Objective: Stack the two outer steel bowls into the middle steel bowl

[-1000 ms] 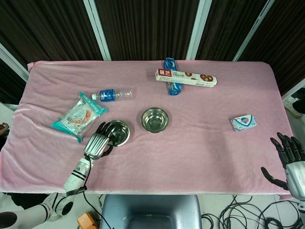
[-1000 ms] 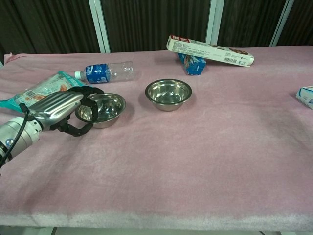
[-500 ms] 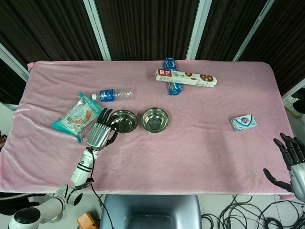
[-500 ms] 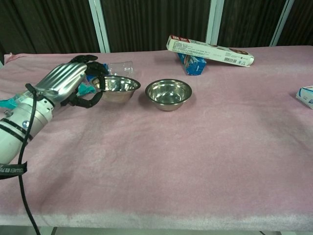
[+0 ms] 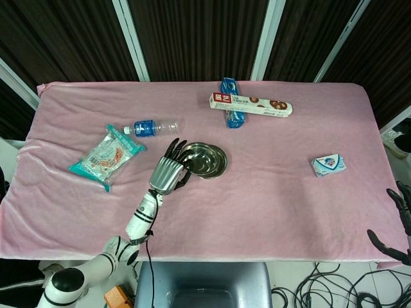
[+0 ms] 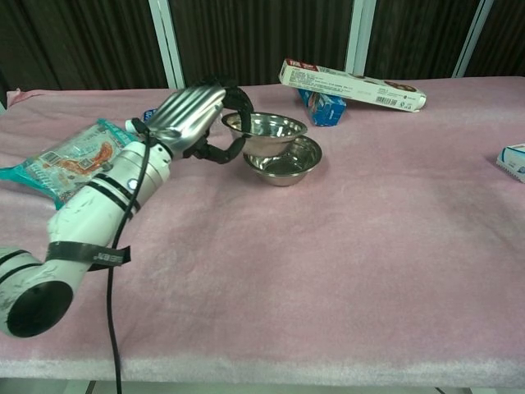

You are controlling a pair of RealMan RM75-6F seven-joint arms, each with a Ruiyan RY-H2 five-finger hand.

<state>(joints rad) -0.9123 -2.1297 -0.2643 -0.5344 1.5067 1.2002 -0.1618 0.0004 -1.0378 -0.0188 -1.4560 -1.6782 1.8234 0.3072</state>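
Note:
My left hand [image 5: 168, 173] grips a steel bowl [image 6: 265, 130] by its near-left rim, fingers hooked over the edge. In the chest view the bowl hangs slightly tilted just above the middle steel bowl [image 6: 289, 164], overlapping its left side. From the head view the held bowl [image 5: 205, 159] covers most of the middle one. No third bowl shows apart from these two. My right hand [image 5: 403, 212] is at the bottom right corner, off the table edge, fingers spread and holding nothing.
A water bottle [image 5: 153, 128] and a snack packet [image 5: 106, 156] lie left of the bowls. A long biscuit box [image 5: 252, 105] rests across a blue pack [image 5: 232, 119] at the back. A small white and blue pack [image 5: 330, 165] lies to the right on the pink cloth [image 5: 276, 199].
My left hand has lifted the left bowl and carried it rightward to above the middle bowl. My right hand has risen slightly at the frame's corner.

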